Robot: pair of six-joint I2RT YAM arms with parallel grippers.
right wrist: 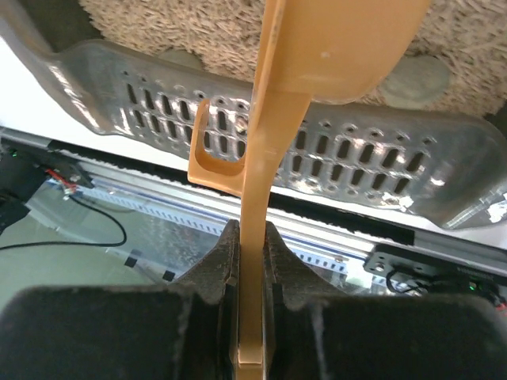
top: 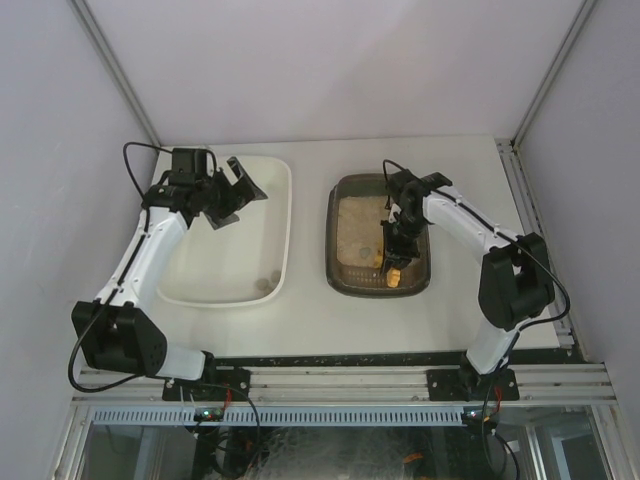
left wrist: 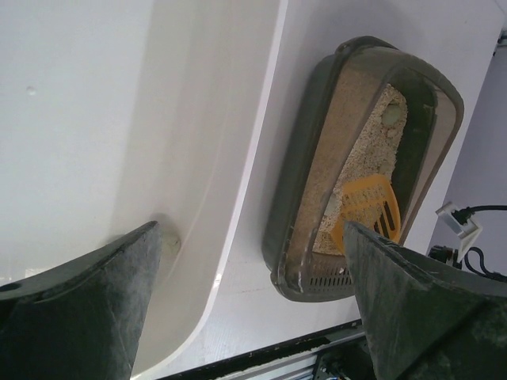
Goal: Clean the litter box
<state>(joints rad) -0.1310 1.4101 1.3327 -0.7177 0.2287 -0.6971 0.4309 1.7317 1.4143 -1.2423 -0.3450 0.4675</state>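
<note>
The dark grey-brown litter box (top: 333, 240) with pale sandy litter sits right of centre on the table. My right gripper (top: 399, 248) hangs over its near end, shut on the handle of an orange slotted scoop (top: 392, 272). In the right wrist view the gripper (right wrist: 251, 231) clamps the scoop handle (right wrist: 261, 142) above the box's slotted near rim (right wrist: 150, 99), and a grey clump (right wrist: 420, 75) lies in the litter by the scoop. My left gripper (top: 236, 193) is open and empty above the far end of the white tub (top: 284, 230). The left wrist view also shows the gripper (left wrist: 249, 237), the box (left wrist: 305, 182) and the scoop (left wrist: 366, 202).
Two small grey clumps lie in the near right corner of the white tub, also seen in the left wrist view (left wrist: 169, 237). Another clump (left wrist: 391, 115) sits in the litter at the box's far end. Enclosure walls stand on three sides, and an aluminium rail (top: 340, 380) runs along the near edge.
</note>
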